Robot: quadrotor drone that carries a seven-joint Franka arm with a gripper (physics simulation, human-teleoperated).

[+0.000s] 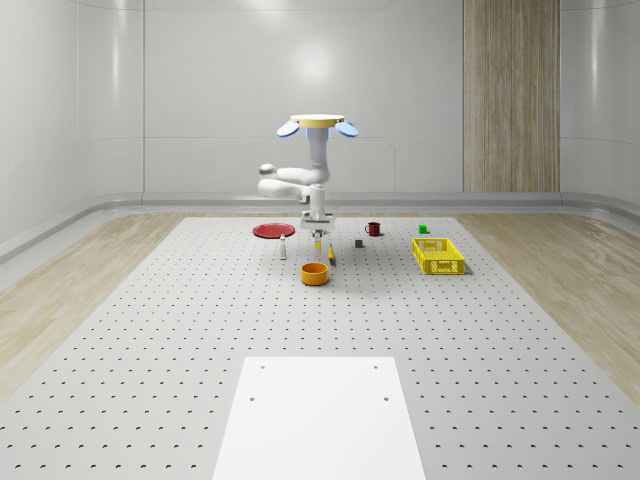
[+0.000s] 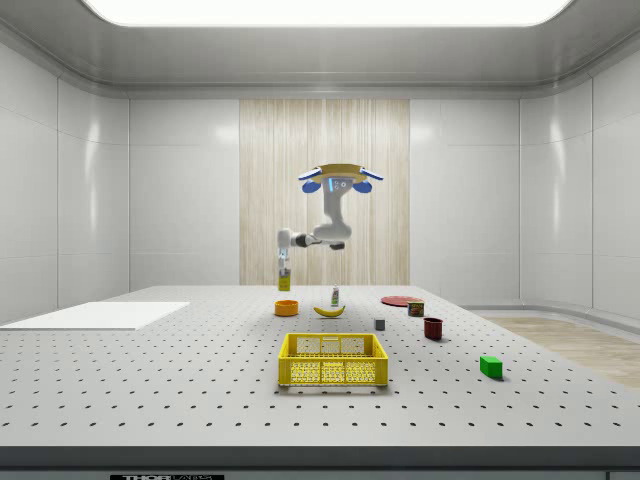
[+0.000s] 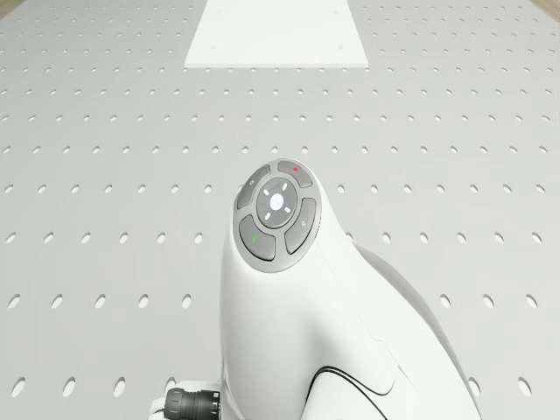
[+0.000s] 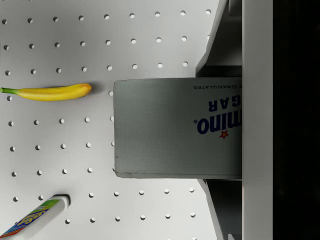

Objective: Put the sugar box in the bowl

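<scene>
Wrist view: a grey-faced cardboard sugar box (image 4: 177, 127) with blue lettering is pinched between the two jaws of the gripper (image 4: 220, 127). In the whole-scene view, the white quadrotor drone (image 1: 317, 125) with its tan top plate is seen hovering above and behind the round orange bowl (image 1: 315, 273). The gripper (image 1: 318, 232) is held in the air with the box just above and slightly behind that bowl. A yellow banana (image 4: 47, 92) and a white marker pen (image 4: 35, 217) are seen on the perforated table (image 4: 60, 45), near the bowl.
</scene>
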